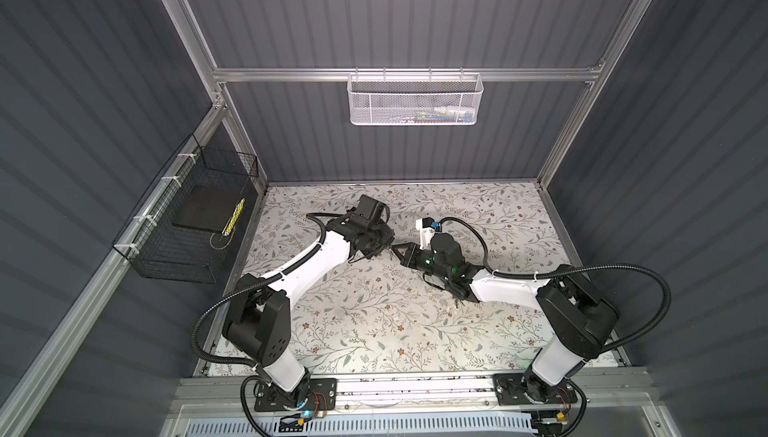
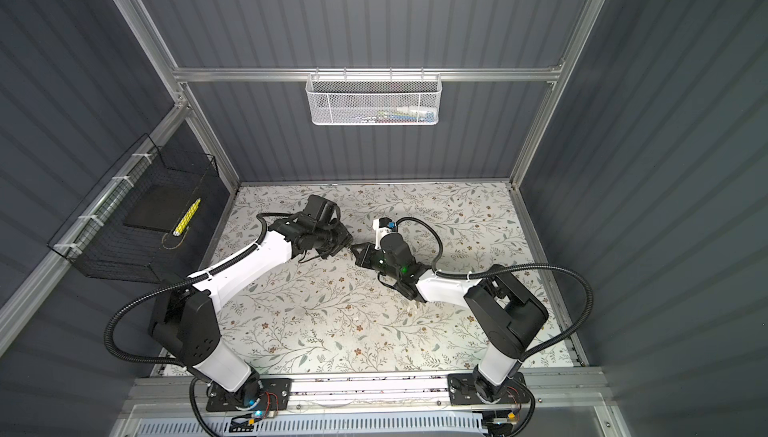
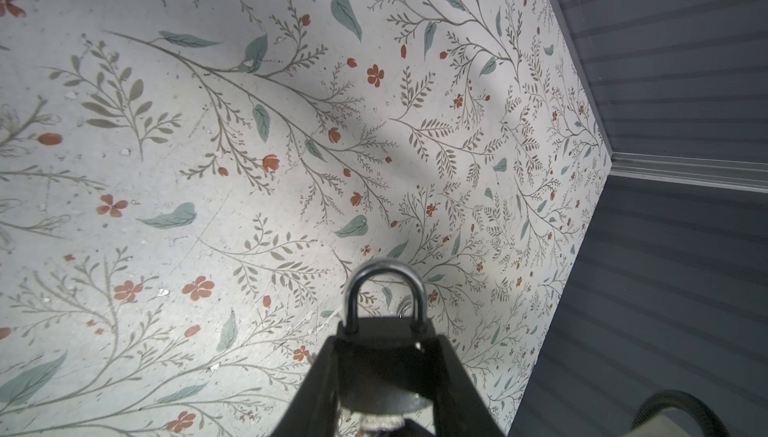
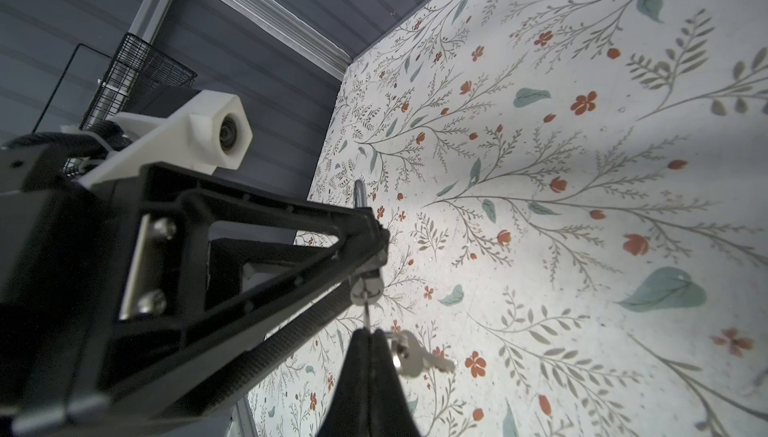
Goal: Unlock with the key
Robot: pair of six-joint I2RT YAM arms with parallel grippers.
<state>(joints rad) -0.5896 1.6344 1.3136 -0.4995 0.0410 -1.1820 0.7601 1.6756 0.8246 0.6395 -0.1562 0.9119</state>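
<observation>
The table (image 3: 124, 223) is off-white, printed all over with thin grey-brown twigs, teal leaves and small rust-red flowers. The padlock (image 3: 382, 356) has a dark, near-black body and a shiny silver shackle. The keys (image 4: 417, 358) are silver. The fingers (image 3: 309, 393) are black. The arms (image 1: 309, 262) are white with black joints; small green lights (image 1: 432, 253) glow on the right one. The walls (image 1: 415, 19) are dark grey with ribbed stripes. There is a white mesh basket (image 1: 415, 100) and a black wire basket (image 1: 183, 248) with a yellow stick (image 1: 233, 217).

Padlock (image 3: 384, 366) sides covered by L jaws; key (image 4: 366, 310) bow hidden in R jaws.
</observation>
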